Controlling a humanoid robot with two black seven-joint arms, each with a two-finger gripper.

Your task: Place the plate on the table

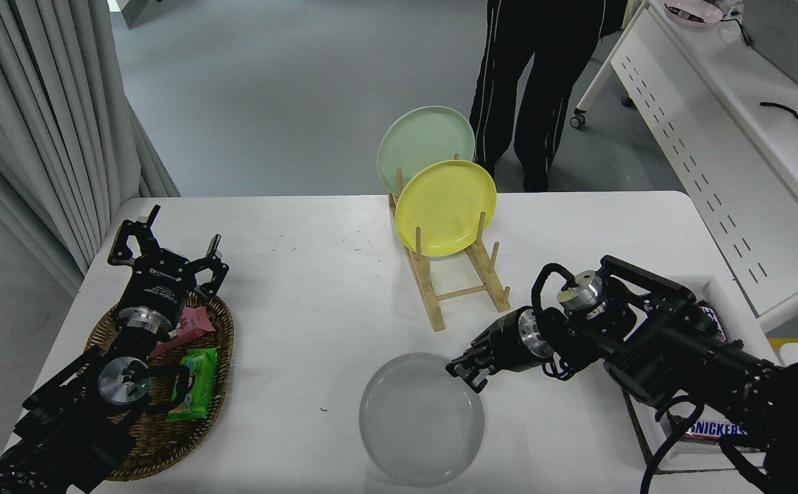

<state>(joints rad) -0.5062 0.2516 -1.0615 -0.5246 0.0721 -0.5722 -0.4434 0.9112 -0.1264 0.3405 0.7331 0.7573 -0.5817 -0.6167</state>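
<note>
- wooden rack (464,285) with yellow plate (445,207) and green plate (425,140) stands behind
- plate (421,418) – light-grey, round, near table (316,274) front edge
- right gripper (466,369) clenched on its rim
- left gripper (165,257) released, over basket (217,357)

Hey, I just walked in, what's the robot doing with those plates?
The right gripper is at the far right rim of the grey plate, which lies near the front of the white table. Whether it grips the rim is unclear. The yellow plate and green plate stand in the wooden rack. The left gripper is parked above the basket.
</note>
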